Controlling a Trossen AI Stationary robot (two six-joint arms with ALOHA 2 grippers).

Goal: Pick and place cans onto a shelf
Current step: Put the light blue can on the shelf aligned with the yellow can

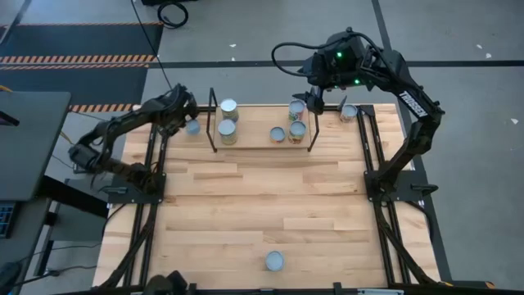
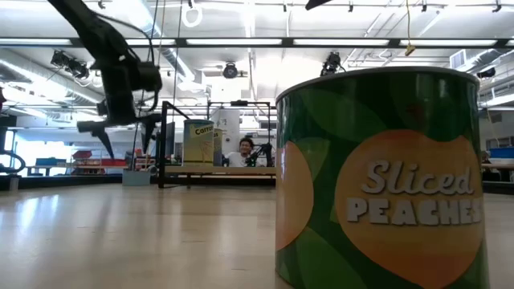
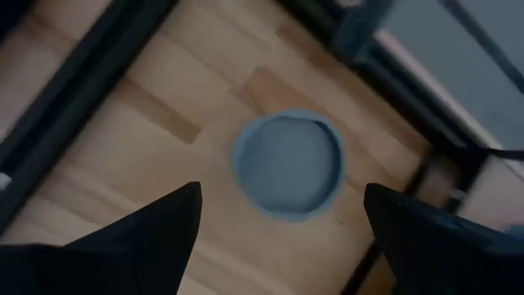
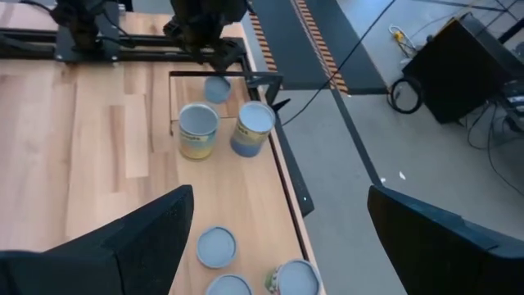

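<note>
The black wire shelf (image 1: 262,147) with its wooden board stands at the table's far edge. Several cans stand on it: two at its left end (image 1: 228,131), the others toward its right end (image 1: 297,129). One blue-grey-topped can (image 1: 192,127) stands on the table left of the shelf. My left gripper (image 3: 278,192) is open just above it, fingers pointing down on either side and clear of it. My right gripper (image 4: 278,192) is open and empty above the shelf's right end (image 1: 313,98). Another can (image 1: 350,112) stands right of the shelf.
A lone can (image 1: 274,260) stands near the table's front edge; it fills the low view as a green "Sliced Peaches" can (image 2: 377,177). Black arm-mount rails (image 1: 372,156) run along both table sides. A person shows far behind the table (image 2: 245,151).
</note>
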